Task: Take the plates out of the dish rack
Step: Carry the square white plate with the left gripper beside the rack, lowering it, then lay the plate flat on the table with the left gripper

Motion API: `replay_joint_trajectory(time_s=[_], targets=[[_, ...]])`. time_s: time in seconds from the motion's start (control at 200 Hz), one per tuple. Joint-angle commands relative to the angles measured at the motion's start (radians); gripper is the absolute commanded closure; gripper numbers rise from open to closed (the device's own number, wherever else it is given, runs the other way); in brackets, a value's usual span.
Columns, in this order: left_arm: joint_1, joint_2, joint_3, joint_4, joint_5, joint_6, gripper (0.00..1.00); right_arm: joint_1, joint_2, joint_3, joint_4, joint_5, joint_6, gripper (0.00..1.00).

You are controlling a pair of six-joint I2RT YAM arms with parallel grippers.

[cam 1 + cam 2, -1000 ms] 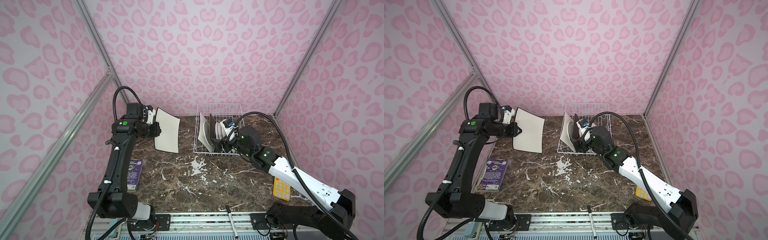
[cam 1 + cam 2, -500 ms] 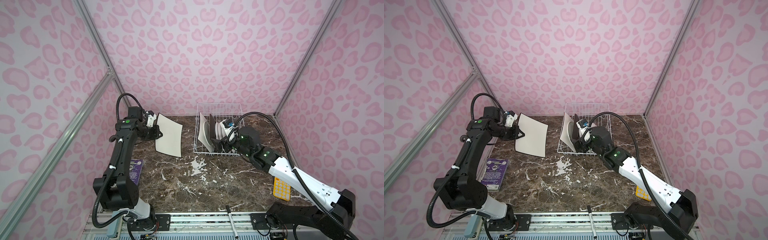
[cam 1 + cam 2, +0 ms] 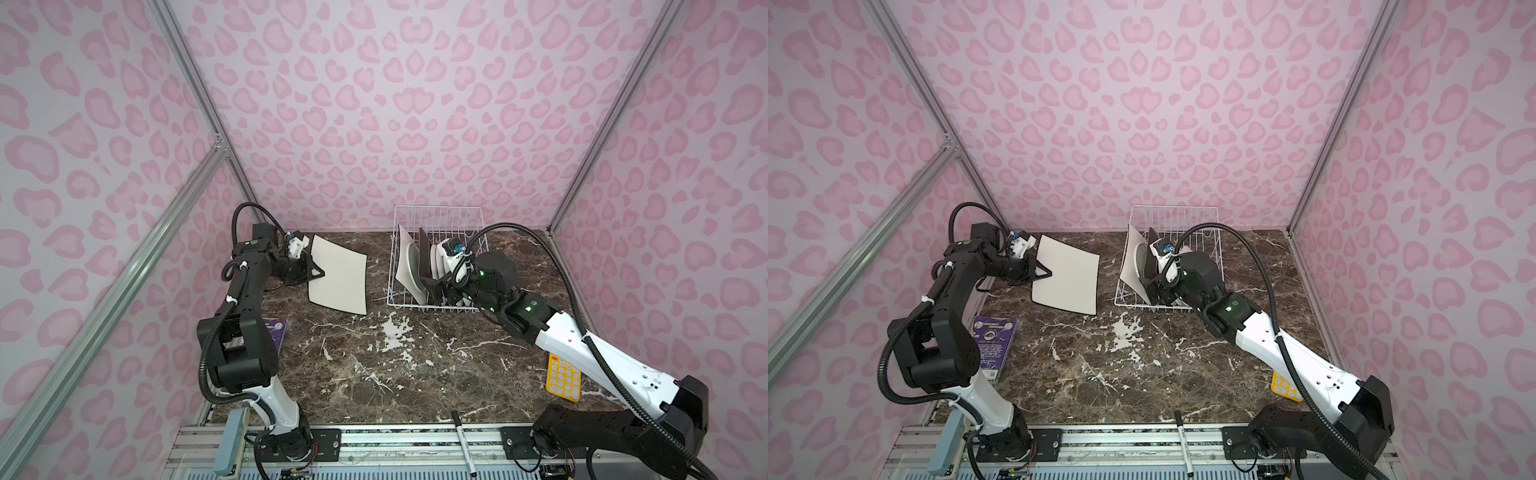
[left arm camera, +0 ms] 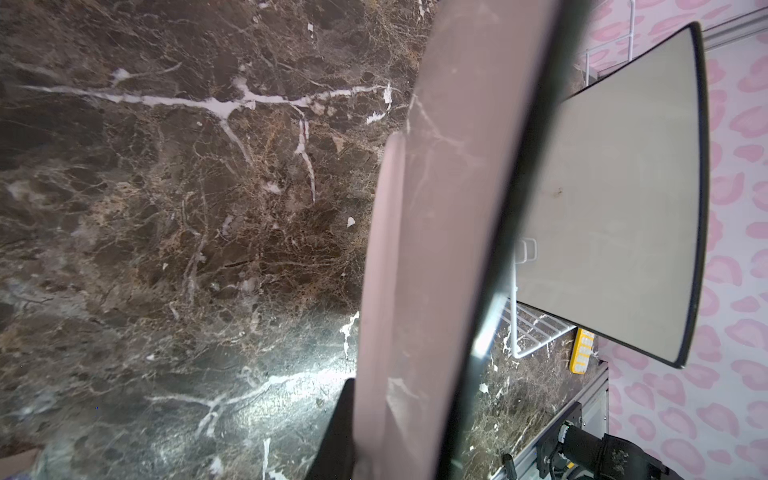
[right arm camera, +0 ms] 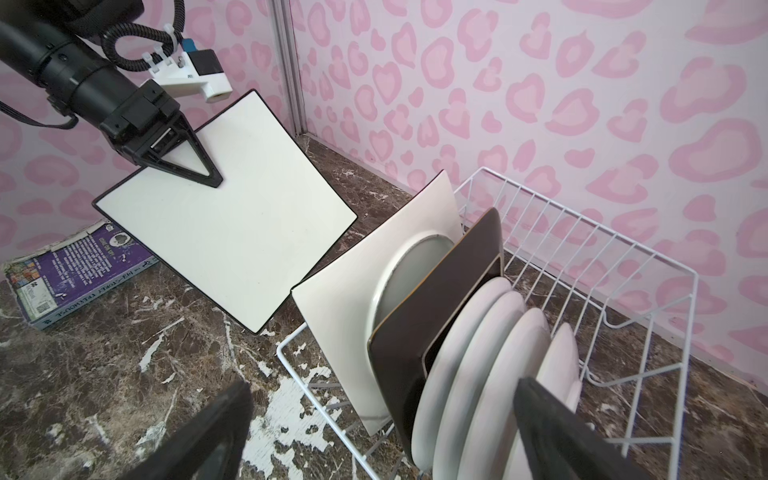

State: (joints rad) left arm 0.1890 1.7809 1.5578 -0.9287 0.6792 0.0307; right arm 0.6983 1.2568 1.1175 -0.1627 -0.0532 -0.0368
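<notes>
The walls [image 3: 415, 104] were pale pink with darker pink leopard blotches. The counter [image 3: 374, 365] was dark brown marble, veined white. The wire rack [image 3: 440, 220] was white. It held a white square plate [image 5: 353, 316], a brown-black plate [image 5: 436, 324] and white round plates [image 5: 469, 353]. The dark-edged plate [image 3: 338, 278] outside the rack was white, the book [image 5: 79, 274] purple and the calculator [image 3: 563, 376] yellow.

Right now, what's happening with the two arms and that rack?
The left gripper is shut on a white square plate, holding it tilted over the marble table, clear of the dish rack. The right gripper is at the rack's near end with its fingers wide open, holding nothing. In the rack stand a second white square plate, a dark square plate and several round white plates.
</notes>
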Motion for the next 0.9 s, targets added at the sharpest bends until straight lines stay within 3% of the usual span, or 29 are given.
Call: replay_joint_trajectory(time_s=[0.0, 0.545, 0.895], targets=[[0.007, 0.042, 0.023, 0.038, 0.142, 0.054, 0.96, 0.003, 0.006, 0.005, -0.006, 0.021, 0.001, 0.01], [0.083, 0.254, 0.056, 0.009, 0.266, 0.115, 0.97, 0.015, 0.019, 0.015, -0.023, 0.03, 0.002, 0.0], [0.095, 0.343, 0.08, -0.019, 0.228, 0.111, 0.96, 0.018, 0.01, 0.015, -0.023, 0.036, 0.0, 0.01]])
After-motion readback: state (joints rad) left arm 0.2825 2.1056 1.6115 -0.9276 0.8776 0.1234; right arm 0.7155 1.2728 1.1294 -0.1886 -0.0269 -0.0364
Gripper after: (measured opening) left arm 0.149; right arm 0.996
